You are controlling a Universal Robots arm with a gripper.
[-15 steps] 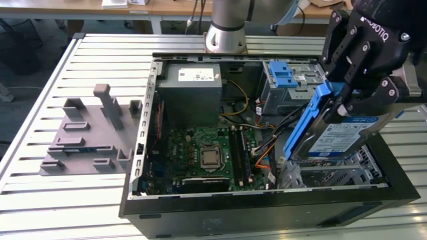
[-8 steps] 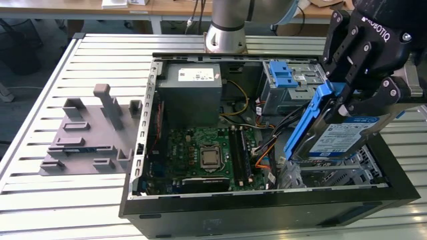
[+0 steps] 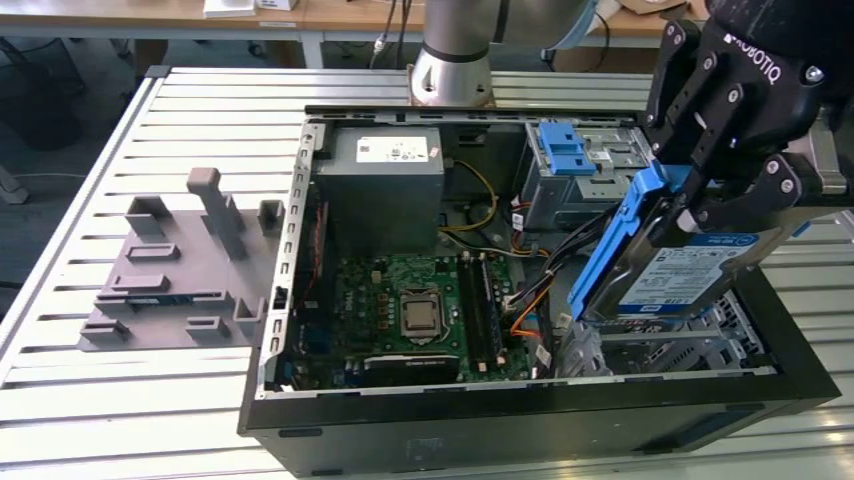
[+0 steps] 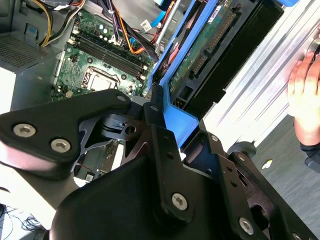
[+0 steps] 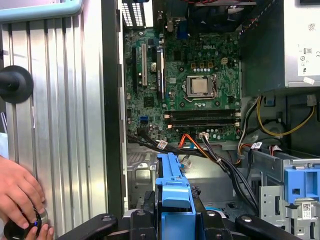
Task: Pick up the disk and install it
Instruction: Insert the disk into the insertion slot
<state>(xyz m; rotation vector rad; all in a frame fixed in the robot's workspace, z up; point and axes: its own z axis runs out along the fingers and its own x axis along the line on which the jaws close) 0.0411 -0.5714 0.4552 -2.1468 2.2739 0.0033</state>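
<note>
The disk is a silver drive with a white and blue label in a blue plastic frame. It hangs tilted on edge over the open computer case, toward the exterior view's right. My gripper is shut on the disk's upper end. In the second wrist view the black fingers clamp the blue frame, and the disk's green circuit side faces the camera. The first wrist view shows the blue frame edge-on above the case's lower bay.
Inside the case lie the motherboard, the grey power supply and a metal drive cage with a blue bracket. A grey fixture block stands on the slatted table. A person's hand rests by the case.
</note>
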